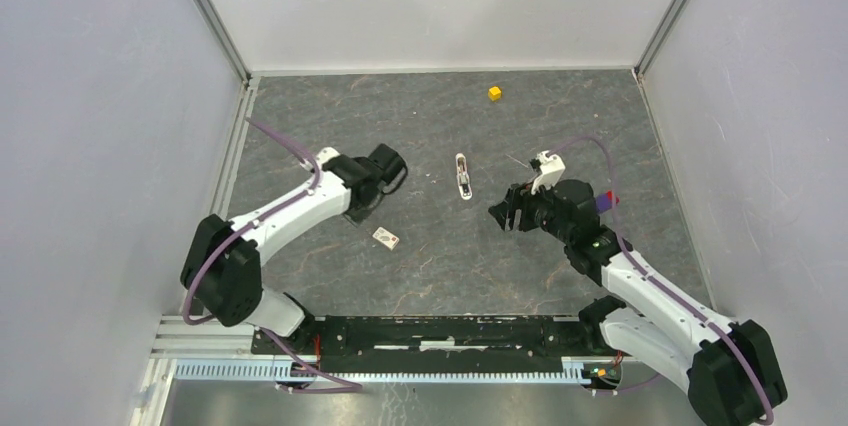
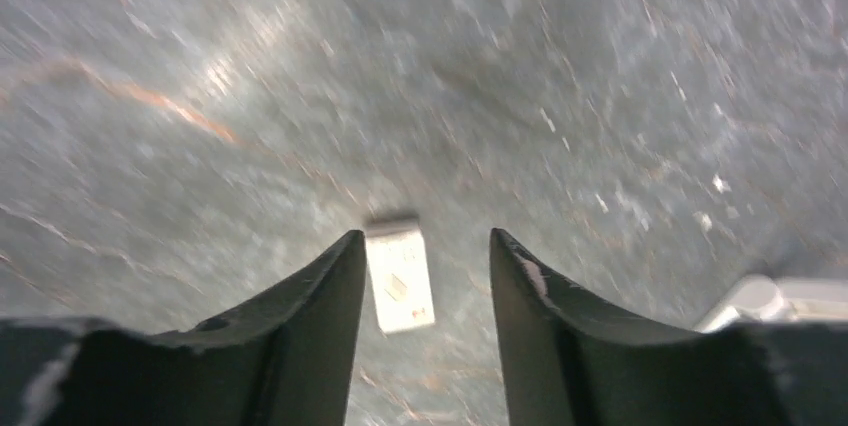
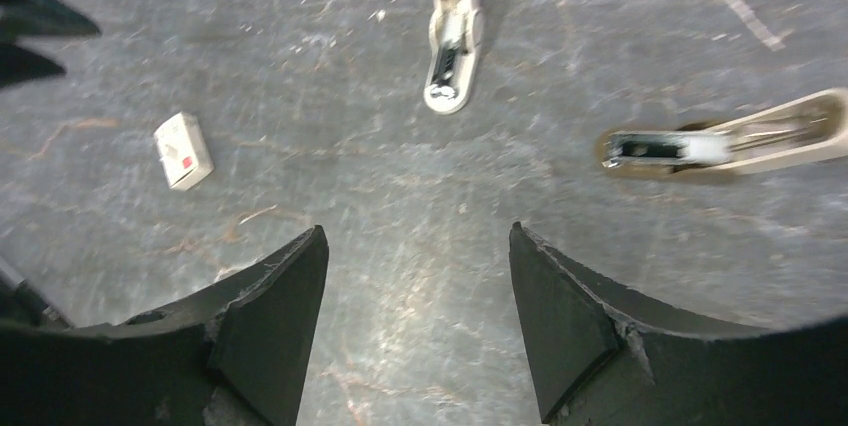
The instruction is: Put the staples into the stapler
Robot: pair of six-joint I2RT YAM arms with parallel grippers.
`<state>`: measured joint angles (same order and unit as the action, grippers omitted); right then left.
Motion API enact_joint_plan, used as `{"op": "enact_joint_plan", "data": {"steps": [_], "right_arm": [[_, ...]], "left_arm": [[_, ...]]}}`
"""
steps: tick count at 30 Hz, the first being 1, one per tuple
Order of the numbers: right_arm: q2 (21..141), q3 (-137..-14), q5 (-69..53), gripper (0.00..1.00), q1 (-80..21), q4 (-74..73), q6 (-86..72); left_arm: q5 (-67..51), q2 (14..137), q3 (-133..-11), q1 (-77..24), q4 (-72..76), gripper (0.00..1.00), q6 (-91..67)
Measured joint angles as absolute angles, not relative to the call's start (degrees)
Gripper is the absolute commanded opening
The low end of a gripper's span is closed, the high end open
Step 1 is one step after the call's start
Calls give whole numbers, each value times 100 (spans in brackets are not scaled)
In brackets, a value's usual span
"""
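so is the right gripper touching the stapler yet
Apart. The right wrist view shows the stapler lying ahead of the open right gripper, with bare table between it and both fingertips. The top view shows the same gap.

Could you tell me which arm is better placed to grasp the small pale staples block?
Left. The small pale rectangular staples block lies framed between the fingers of the open left gripper in its wrist view. The open right gripper sits nearer the slim white plastic stapler, with the block off to one side.
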<state>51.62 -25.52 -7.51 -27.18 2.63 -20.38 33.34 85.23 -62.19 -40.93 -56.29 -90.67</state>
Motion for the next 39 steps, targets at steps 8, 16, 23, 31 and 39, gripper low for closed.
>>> {"op": "enact_joint_plan", "data": {"steps": [8,16,23,31,39], "right_arm": [[5271,-2429,-1170,73,-2899,445,-2383],[5227,-2429,-1181,75,-2899,388,-2394],[5157,-2451,-947,80,-2902,30,-2038],[4945,-2571,-482,80,-2904,-443,-1581],[4991,-2668,-266,81,-2904,-631,-1321]], "left_arm": [[3199,8090,-5153,-3312,-4718,41,-7227],[2783,8202,-4661,-3214,-3726,28,-6512],[2327,8374,-4486,-3183,-3271,25,-6272],[1957,8173,-4088,-3183,-3011,23,-6285],[1717,7948,-3774,-3306,-2521,16,-6571]]}}
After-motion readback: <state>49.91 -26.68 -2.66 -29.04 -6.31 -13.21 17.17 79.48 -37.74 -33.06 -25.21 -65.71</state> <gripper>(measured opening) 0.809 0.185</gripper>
